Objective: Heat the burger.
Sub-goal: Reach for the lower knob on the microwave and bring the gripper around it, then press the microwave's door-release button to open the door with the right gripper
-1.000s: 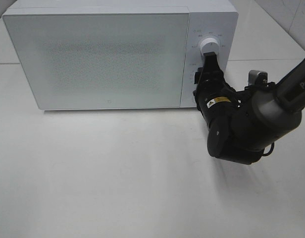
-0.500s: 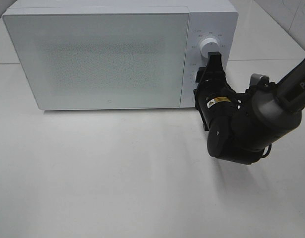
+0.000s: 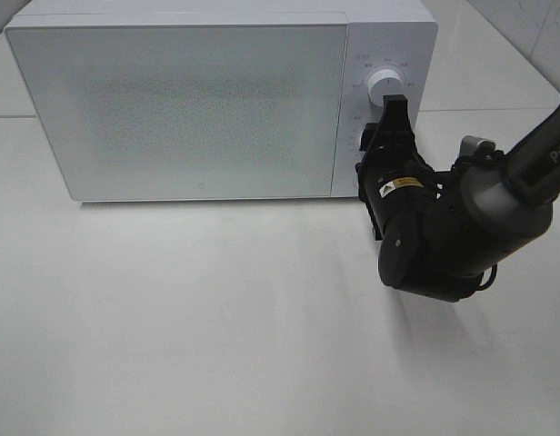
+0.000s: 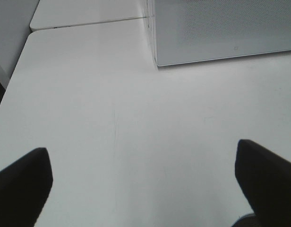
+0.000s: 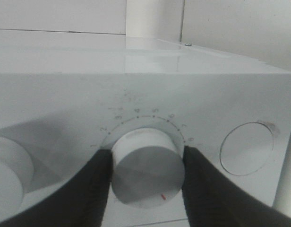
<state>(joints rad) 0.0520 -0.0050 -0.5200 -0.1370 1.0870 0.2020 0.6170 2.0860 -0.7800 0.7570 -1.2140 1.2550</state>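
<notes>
Knob (image 5: 146, 174) on microwave (image 3: 171, 100) pinched between right gripper (image 5: 146, 161) fingers (image 5: 96, 184) per wrist cam; overhead hides it. Left gripper (image 4: 143, 177) wide apart, empty, over table (image 4: 89, 104).

Bright, even overhead light washes the white table (image 3: 216, 318) in the high view, with soft shadows under the microwave (image 3: 171, 100) and beside the right arm (image 3: 485, 213). The right wrist view is dimmer, its knob (image 5: 148, 172) close and soft, glare on the microwave's top. The left gripper (image 4: 145, 184) shows as 2 dark blurred shapes
</notes>
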